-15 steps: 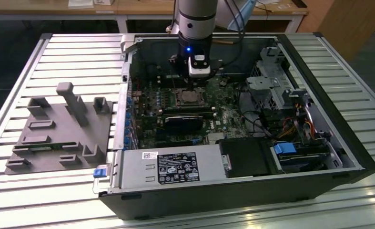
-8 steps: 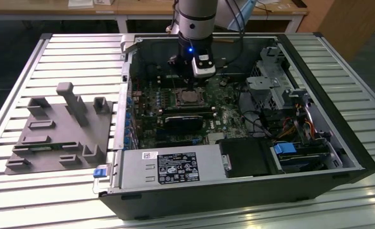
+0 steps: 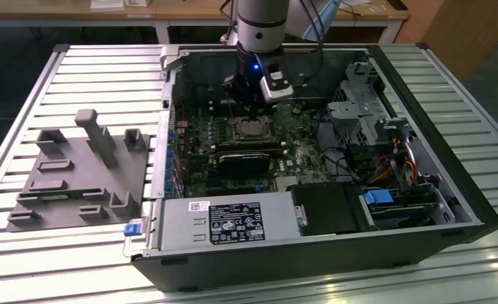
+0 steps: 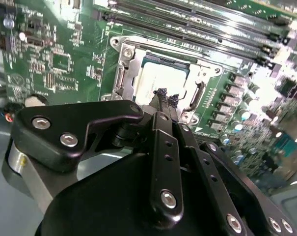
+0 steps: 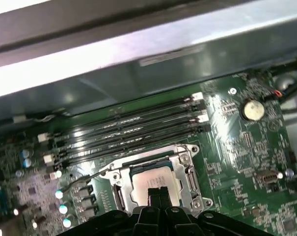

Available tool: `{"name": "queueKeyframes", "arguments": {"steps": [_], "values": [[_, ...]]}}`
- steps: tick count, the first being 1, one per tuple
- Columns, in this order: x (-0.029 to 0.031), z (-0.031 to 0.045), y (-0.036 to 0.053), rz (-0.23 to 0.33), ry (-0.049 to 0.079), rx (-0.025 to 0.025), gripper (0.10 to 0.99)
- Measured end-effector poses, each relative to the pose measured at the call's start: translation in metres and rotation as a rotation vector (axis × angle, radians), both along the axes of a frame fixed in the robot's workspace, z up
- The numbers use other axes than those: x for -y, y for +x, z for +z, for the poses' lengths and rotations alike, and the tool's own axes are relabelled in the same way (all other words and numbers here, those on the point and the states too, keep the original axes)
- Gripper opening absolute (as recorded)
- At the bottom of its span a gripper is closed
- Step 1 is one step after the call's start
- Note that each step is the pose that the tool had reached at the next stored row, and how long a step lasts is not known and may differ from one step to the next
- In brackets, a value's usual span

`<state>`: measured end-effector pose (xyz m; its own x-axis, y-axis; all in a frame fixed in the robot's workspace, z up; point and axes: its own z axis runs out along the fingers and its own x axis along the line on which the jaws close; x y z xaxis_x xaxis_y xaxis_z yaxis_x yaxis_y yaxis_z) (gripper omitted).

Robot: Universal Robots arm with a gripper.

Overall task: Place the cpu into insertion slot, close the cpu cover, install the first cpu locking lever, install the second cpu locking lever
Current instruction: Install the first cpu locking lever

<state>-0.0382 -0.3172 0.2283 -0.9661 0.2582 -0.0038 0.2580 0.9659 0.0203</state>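
The cpu (image 4: 160, 78) (image 5: 150, 181), a dull silver square, lies in the insertion slot (image 3: 250, 128) on the green motherboard inside the open computer case. The cpu cover (image 4: 124, 66) (image 5: 186, 169), a silvery frame, lies flat around the chip. A thin wire lever (image 5: 82, 180) sticks out sideways from the socket. My gripper (image 4: 166, 94) (image 5: 157, 192) (image 3: 247, 109) hangs just above the socket's edge, over the cpu's rim. Its two black fingertips are pressed together with nothing between them.
Long memory slots (image 5: 128, 130) run beside the socket, towards the case wall (image 5: 138, 59). A black card (image 3: 247, 161), the power supply (image 3: 223, 221) and a drive cage (image 3: 362, 104) crowd the case. A grey fixture tray (image 3: 76, 177) lies at the exterior view's left.
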Motion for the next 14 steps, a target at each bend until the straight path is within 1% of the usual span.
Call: {"name": "queueKeyframes", "arguments": {"steps": [5,8,10,14], "values": [[0.0000,0.0000,-0.0001,0.074,0.000,-0.0001,0.102],[0.0000,0.0000,-0.0001,0.081,0.000,0.0002,0.102],[0.0000,0.0014,-0.0001,0.082,0.000,0.0001,0.102],[0.0000,0.0081,-0.0001,0.082,0.000,0.0002,0.102]]}}
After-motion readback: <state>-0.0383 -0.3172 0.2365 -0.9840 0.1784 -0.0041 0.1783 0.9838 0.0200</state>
